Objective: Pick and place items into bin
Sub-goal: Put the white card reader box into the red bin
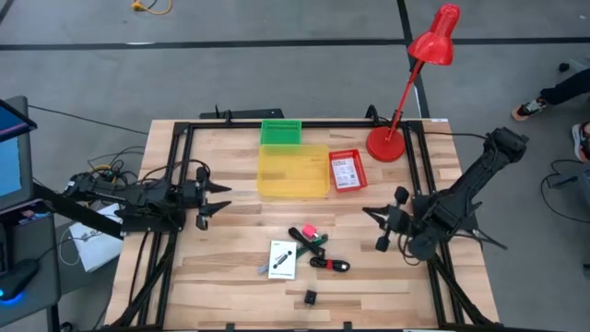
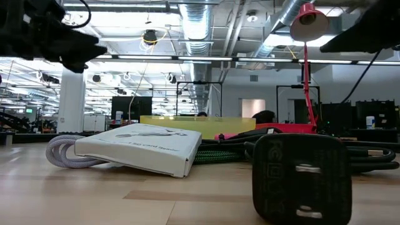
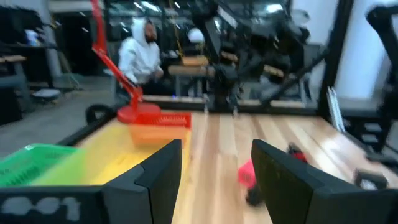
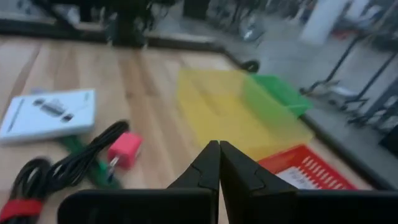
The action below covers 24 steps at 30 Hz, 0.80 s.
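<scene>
The items lie in a loose cluster on the near middle of the table: a white carded package [image 1: 282, 259] [image 4: 50, 113], a pink piece [image 1: 308, 230] [image 4: 124, 149], a green braided cable, a black cable with a red tie and a small black piece [image 1: 311, 297] [image 2: 300, 178]. My left gripper [image 1: 219, 198] [image 3: 217, 168] hovers open over the table's left part, pointing toward the cluster. Over the right part hovers my right gripper [image 1: 371, 219] [image 4: 219, 155], shut on nothing, pointing toward the items and bins.
A yellow bin [image 1: 293, 171] stands at the far middle, with a green bin [image 1: 280, 132] behind it and a red bin [image 1: 348, 170] with a white card in it on its right. A red desk lamp [image 1: 387, 143] stands at the far right. A person sits beyond the table [image 3: 140, 53].
</scene>
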Each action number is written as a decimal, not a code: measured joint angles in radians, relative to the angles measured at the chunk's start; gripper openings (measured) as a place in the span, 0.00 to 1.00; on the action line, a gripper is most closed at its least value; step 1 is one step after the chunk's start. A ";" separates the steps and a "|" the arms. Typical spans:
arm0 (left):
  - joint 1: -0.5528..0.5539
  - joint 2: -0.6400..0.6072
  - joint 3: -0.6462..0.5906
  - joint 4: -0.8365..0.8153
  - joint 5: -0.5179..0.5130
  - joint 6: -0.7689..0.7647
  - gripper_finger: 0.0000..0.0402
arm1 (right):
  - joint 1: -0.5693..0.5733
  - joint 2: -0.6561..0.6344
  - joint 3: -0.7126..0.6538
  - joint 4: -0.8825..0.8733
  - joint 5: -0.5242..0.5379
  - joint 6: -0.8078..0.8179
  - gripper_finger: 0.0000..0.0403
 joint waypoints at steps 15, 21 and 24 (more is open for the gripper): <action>0.001 0.000 0.010 0.010 -0.330 -0.084 0.46 | 0.055 -0.002 -0.041 0.074 0.380 -0.003 0.00; 0.001 0.001 0.012 0.011 -0.180 -0.179 0.46 | 0.037 -0.013 -0.040 0.090 0.332 0.001 0.00; -0.001 0.009 0.013 0.013 -0.085 -0.187 0.46 | 0.041 -0.013 -0.040 0.094 0.329 0.001 0.00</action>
